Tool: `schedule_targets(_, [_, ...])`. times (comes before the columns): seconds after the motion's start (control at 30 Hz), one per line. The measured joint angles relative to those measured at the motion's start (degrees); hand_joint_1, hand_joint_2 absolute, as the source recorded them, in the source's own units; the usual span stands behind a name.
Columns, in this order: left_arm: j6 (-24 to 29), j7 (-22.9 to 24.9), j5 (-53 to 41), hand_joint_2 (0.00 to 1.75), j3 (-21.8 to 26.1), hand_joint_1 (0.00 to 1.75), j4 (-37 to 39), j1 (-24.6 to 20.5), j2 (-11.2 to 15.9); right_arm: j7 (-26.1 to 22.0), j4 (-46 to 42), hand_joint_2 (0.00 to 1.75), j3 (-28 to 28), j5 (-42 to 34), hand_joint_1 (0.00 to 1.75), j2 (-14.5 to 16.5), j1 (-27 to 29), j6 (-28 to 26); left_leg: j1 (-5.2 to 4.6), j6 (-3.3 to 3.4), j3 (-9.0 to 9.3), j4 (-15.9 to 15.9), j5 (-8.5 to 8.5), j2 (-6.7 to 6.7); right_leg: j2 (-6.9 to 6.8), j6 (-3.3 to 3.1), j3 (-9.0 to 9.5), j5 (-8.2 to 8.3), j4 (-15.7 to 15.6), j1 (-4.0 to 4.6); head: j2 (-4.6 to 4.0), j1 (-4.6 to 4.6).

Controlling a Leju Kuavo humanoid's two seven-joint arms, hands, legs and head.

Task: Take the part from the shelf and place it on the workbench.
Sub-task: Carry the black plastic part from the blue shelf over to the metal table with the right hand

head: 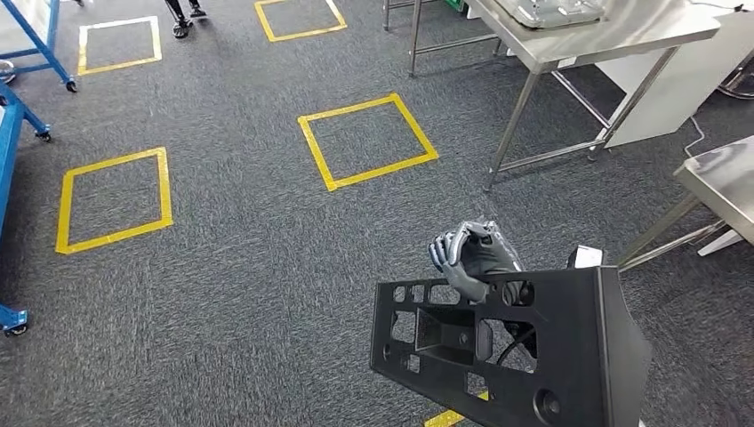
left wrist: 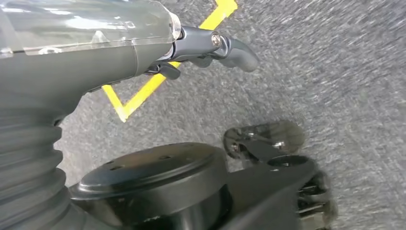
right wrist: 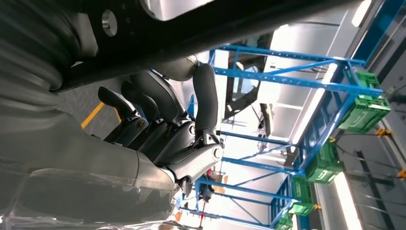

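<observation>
The part (head: 569,356) is a large black plastic panel with square cut-outs and round holes, carried low at the front right above the carpet. My right hand (head: 476,253) grips its upper edge, fingers wrapped over the rim. In the right wrist view the fingers of that hand (right wrist: 158,120) curl around the dark edge of the part (right wrist: 215,24). A steel workbench (head: 622,36) stands at the far right, and a second steel table (head: 725,178) is nearer on the right. My left hand (left wrist: 201,48) hangs over the carpet, holding nothing, thumb sticking out.
Yellow tape squares (head: 366,140) mark the grey carpet. Blue cart frames (head: 13,133) line the left edge. A person's feet (head: 185,18) stand at the far top. A grey tray (head: 547,11) lies on the far workbench. Behind me is a blue shelf (right wrist: 306,86) with green crates (right wrist: 364,108).
</observation>
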Motion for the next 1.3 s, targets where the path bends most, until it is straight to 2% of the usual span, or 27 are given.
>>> schedule_targets(0.03, [0.0, 0.0, 0.0, 1.75, 0.0, 0.00, 0.0, 0.0, 0.0, 0.0, 0.0, 1.75, 0.0, 0.0, 1.75, 0.0, 0.1, 0.0, 0.01, 0.39, 0.08, -0.2, 0.19, 0.70, 0.39, 0.37, -0.13, 0.08, -0.1, -0.12, 0.00, -0.01])
schedule_targets(0.07, [0.0, 0.0, 0.0, 1.75, 0.0, 0.00, 0.0, -0.1, -0.1, 0.0, 0.0, 1.75, 0.0, 0.0, 1.75, 0.1, 0.2, 0.0, 0.06, 0.79, 0.21, -0.5, 0.41, 1.41, -0.17, 0.66, -0.38, -0.26, 0.3, -0.07, 0.00, -0.01])
schedule_targets(0.1, [0.0, 0.0, 0.0, 1.75, 0.0, 0.00, 0.0, -0.1, -0.1, 0.0, 0.0, 1.75, 0.0, 0.0, 1.75, 0.2, 0.1, 0.0, 0.11, 1.15, 0.32, -0.9, 0.62, 2.17, -1.44, 0.90, -1.08, -1.19, 1.7, 0.03, 0.00, 0.00])
schedule_targets(0.17, [0.0, -0.1, 0.0, 1.75, 0.0, 0.00, 0.0, -0.2, -0.1, 0.0, 0.0, 1.75, 0.0, 0.0, 1.75, 0.5, 0.0, -0.1, -0.04, 1.58, 0.41, -1.2, 0.75, 3.70, -4.96, 1.26, -4.09, -4.66, 8.1, 0.10, 0.00, 0.01])
schedule_targets(0.23, [0.0, -0.1, -0.2, 1.75, 0.0, 0.00, 0.0, 0.0, -0.1, 0.0, 0.0, 1.75, 0.0, 0.0, 1.75, 0.6, 0.2, -0.3, -0.26, 1.71, 0.38, -1.2, 0.64, 5.26, -6.44, 1.56, -7.41, -7.31, 15.2, -0.10, 0.00, 0.00])
schedule_targets(0.27, [0.0, -0.2, -0.4, 1.75, 0.0, 0.00, 0.0, 0.1, -0.1, 0.1, 0.0, 1.75, 0.0, 0.0, 1.75, 0.6, 0.4, -0.5, -0.32, 1.70, 0.40, -1.1, 0.56, 6.01, -6.67, 1.63, -7.82, -7.19, 16.2, -0.19, 0.00, 0.00])
schedule_targets(0.3, [0.0, -0.2, -0.5, 1.75, 0.0, 0.00, 0.0, 0.1, -0.1, 0.1, -0.1, 1.75, 0.0, 0.0, 1.75, 0.7, 0.7, -0.7, -0.34, 1.66, 0.46, -1.1, 0.47, 6.71, -6.91, 1.64, -6.97, -6.02, 14.7, -0.22, 0.00, 0.00])
schedule_targets(0.33, [0.0, -0.1, -0.7, 1.75, 0.0, 0.00, 0.0, 0.1, -0.1, 0.1, -0.3, 1.75, 0.0, 0.0, 1.75, 0.7, 1.0, -0.8, -0.36, 1.58, 0.58, -1.1, 0.35, 7.36, -7.41, 1.56, -4.98, -4.16, 11.1, -0.20, 0.00, 0.00])
schedule_targets(0.4, [-0.2, -0.1, -1.0, 1.75, 0.0, 0.00, 0.0, 0.0, -0.2, 0.1, -0.9, 1.75, 0.0, 0.0, 1.75, 0.7, 1.4, -1.0, -0.58, 1.24, 0.92, -1.1, 0.04, 8.44, -10.28, 1.01, -0.51, -1.46, 2.8, 0.25, 0.00, 0.00])
schedule_targets(0.47, [-0.3, 0.0, -1.3, 1.75, 0.0, 0.00, 0.0, 0.0, -0.2, 0.1, -1.7, 1.75, -0.1, 0.2, 1.75, 0.6, 1.8, -1.2, -0.90, 0.74, 1.20, -1.1, -0.28, 9.42, -11.90, 0.32, 1.17, -1.02, -0.6, 0.82, 0.00, -0.01])
schedule_targets(0.53, [-0.3, 0.0, -1.6, 1.75, -0.1, 0.00, 0.0, 0.0, -0.2, 0.1, -2.6, 1.75, -0.3, 0.4, 1.75, 0.6, 2.7, -1.7, -0.98, 0.17, 1.46, -1.1, -0.63, 10.40, -10.54, -0.24, 1.12, -0.93, -0.8, 0.81, 0.00, -0.01])
schedule_targets(0.6, [-0.4, -0.1, -1.9, 1.75, -0.2, 0.00, 0.0, -0.1, -0.1, 0.1, -3.6, 1.75, -0.6, 0.5, 1.75, 0.6, 3.7, -2.0, -0.80, -0.44, 1.21, 0.4, -1.95, 9.11, -9.26, -0.89, 1.38, -0.71, -1.2, 0.45, 0.00, -0.01])
schedule_targets(0.67, [-0.5, -0.2, -2.1, 1.75, -0.2, 0.00, 0.0, -0.1, -0.1, 0.1, -4.5, 1.75, -0.6, 0.9, 1.75, 0.5, 4.4, -2.1, -0.58, -0.81, -1.30, 6.4, -5.36, 6.34, -7.98, -1.42, 1.57, -0.60, -1.4, 0.26, 0.00, -0.01])
schedule_targets(0.73, [-0.6, -0.2, -2.1, 1.75, -0.2, 0.00, 0.0, -0.2, -0.1, 0.2, -5.1, 1.75, -0.6, 1.3, 1.75, 0.4, 5.1, -2.2, -0.50, -0.95, -5.07, 14.2, -8.51, 5.23, -6.54, -1.62, 1.58, -0.62, -1.3, 0.31, 0.00, -0.01])
schedule_targets(0.77, [-0.7, -0.2, -2.1, 1.75, -0.3, 0.00, 0.0, -0.3, -0.1, 0.2, -5.3, 1.75, -0.6, 1.4, 1.75, 0.3, 5.5, -2.2, -0.49, -0.96, -6.08, 16.0, -8.63, 5.13, -5.75, -1.62, 1.61, -0.63, -1.3, 0.33, 0.00, -0.01])
schedule_targets(0.8, [-0.7, -0.2, -2.2, 1.75, -0.3, 0.00, 0.0, -0.4, -0.1, 0.3, -5.5, 1.75, -0.6, 1.5, 1.75, 0.3, 5.7, -2.2, -0.48, -0.93, -6.01, 15.5, -7.54, 5.07, -4.93, -1.59, 1.69, -0.67, -1.2, 0.32, 0.00, -0.01])
schedule_targets(0.83, [-0.7, -0.1, -2.2, 1.75, -0.3, 0.00, 0.0, -0.4, -0.1, 0.4, -5.7, 1.75, -0.6, 1.5, 1.75, 0.3, 5.8, -2.2, -0.44, -0.84, -4.85, 12.7, -5.44, 4.83, -4.07, -1.50, 1.80, -0.73, -1.1, 0.30, 0.00, -0.01])
schedule_targets(0.9, [-0.7, 0.0, -2.2, 1.75, -0.3, 0.00, 0.0, -0.2, -0.1, 0.6, -6.1, 1.75, -0.6, 1.6, 1.75, 0.3, 5.9, -2.1, -0.19, -0.64, -1.42, 4.6, -1.33, 2.69, -2.43, -1.12, 1.81, -0.93, -0.7, 0.28, 0.00, -0.01])
schedule_targets(0.97, [-0.6, 0.0, -2.2, 1.75, -0.3, 0.00, 0.0, -0.1, -0.1, 0.7, -6.4, 1.75, -0.6, 1.6, 1.75, 0.3, 5.9, -2.0, 0.03, -0.35, 0.37, 0.2, -0.09, 0.70, -1.08, -0.50, 1.33, -0.92, -0.4, 0.27, 0.00, -0.01])
schedule_targets(1.03, [-0.6, 0.1, -2.2, 1.75, -0.3, 0.00, 0.0, 0.0, -0.1, 0.7, -6.5, 1.75, -0.7, 1.5, 1.75, 0.3, 6.1, -1.9, -0.02, 0.23, 0.54, -0.2, -0.18, 1.10, 0.09, 0.29, 0.85, -0.62, -0.5, 0.11, 0.00, -0.01])
schedule_targets(1.07, [-0.6, 0.1, -2.2, 1.75, -0.3, 0.00, 0.0, -0.1, -0.1, 0.7, -6.6, 1.75, -0.9, 1.5, 1.75, 0.4, 6.3, -1.9, -0.02, 0.64, 0.60, -0.5, -0.01, 1.69, -0.27, 0.63, 0.69, -0.70, -0.4, 0.08, 0.00, -0.01])
schedule_targets(1.13, [-0.6, 0.1, -2.2, 1.75, -0.3, 0.00, 0.0, -0.2, -0.1, 0.7, -6.7, 1.75, -1.2, 1.5, 1.75, 0.6, 6.5, -1.9, 0.10, 1.41, 0.76, -1.0, 0.32, 3.00, -3.02, 1.14, -0.72, -2.50, 2.5, 0.17, 0.00, -0.01])
schedule_targets(1.17, [-0.6, 0.2, -2.2, 1.75, -0.3, 0.00, 0.0, -0.1, -0.1, 0.7, -6.7, 1.75, -1.3, 1.5, 1.75, 0.7, 6.5, -1.9, 0.06, 1.62, 0.79, -1.1, 0.36, 3.68, -4.85, 1.30, -2.18, -4.20, 5.6, 0.15, 0.00, -0.01])
schedule_targets(1.2, [-0.7, 0.2, -2.2, 1.75, -0.3, 0.00, 0.0, -0.1, -0.1, 0.7, -6.7, 1.75, -1.3, 1.5, 1.75, 0.7, 6.6, -1.9, -0.03, 1.73, 0.76, -1.1, 0.32, 4.38, -5.96, 1.48, -4.10, -6.06, 9.5, 0.09, 0.00, -0.01])
schedule_targets(1.23, [-0.7, 0.3, -2.2, 1.75, -0.3, 0.00, 0.0, 0.1, -0.1, 0.7, -6.7, 1.75, -1.3, 1.4, 1.75, 0.8, 6.7, -1.9, -0.12, 1.78, 0.76, -1.1, 0.25, 5.10, -6.42, 1.63, -5.88, -7.43, 13.1, -0.03, 0.00, -0.01])
schedule_targets(1.27, [-0.7, 0.4, -2.2, 1.75, -0.3, 0.00, 0.0, 0.2, -0.1, 0.7, -6.7, 1.75, -1.3, 1.5, 1.75, 0.8, 6.8, -1.9, -0.18, 1.79, 0.78, -1.1, 0.16, 5.83, -6.62, 1.71, -6.99, -7.88, 15.3, -0.11, 0.00, -0.01])
schedule_targets(1.3, [-0.7, 0.4, -2.3, 1.75, -0.3, 0.00, 0.0, 0.2, -0.1, 0.7, -6.7, 1.75, -1.3, 1.5, 1.75, 0.8, 7.0, -1.9, -0.22, 1.76, 0.84, -1.1, 0.05, 6.54, -6.76, 1.71, -6.99, -7.25, 15.4, -0.15, 0.00, -0.01])
